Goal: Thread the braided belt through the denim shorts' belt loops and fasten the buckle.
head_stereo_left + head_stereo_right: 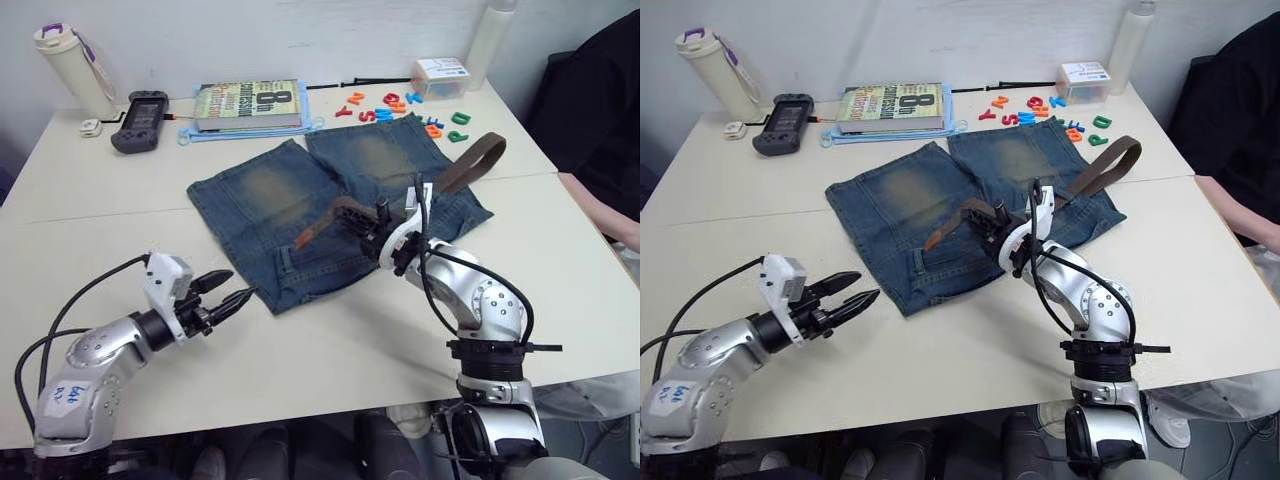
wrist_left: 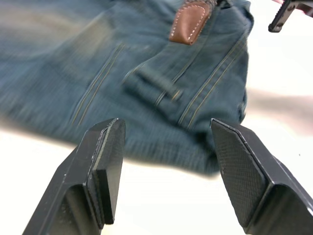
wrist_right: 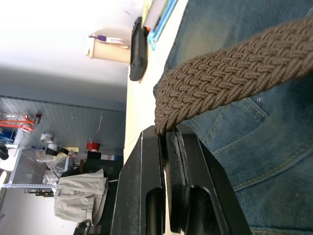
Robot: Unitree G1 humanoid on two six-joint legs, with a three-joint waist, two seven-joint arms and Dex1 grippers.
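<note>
The denim shorts (image 1: 300,215) lie flat on the white table, waistband toward me. The braided belt (image 1: 478,158) curves from the far right leg across the shorts, and its tan leather tip (image 1: 306,238) rests above the waistband. My right gripper (image 1: 366,226) is shut on the belt (image 3: 234,68) a short way behind the tip, holding it well above the denim. My left gripper (image 1: 226,291) hovers open over the table at the waistband's near left corner. In the left wrist view a belt loop (image 2: 154,87) lies beyond its fingertips (image 2: 105,166). The buckle is hidden.
At the back of the table are a book (image 1: 248,104), a black handheld console (image 1: 140,120), a white bottle (image 1: 70,62), coloured plastic letters (image 1: 400,105) and a small box (image 1: 442,74). A person's dark sleeve (image 1: 600,110) is at the right edge.
</note>
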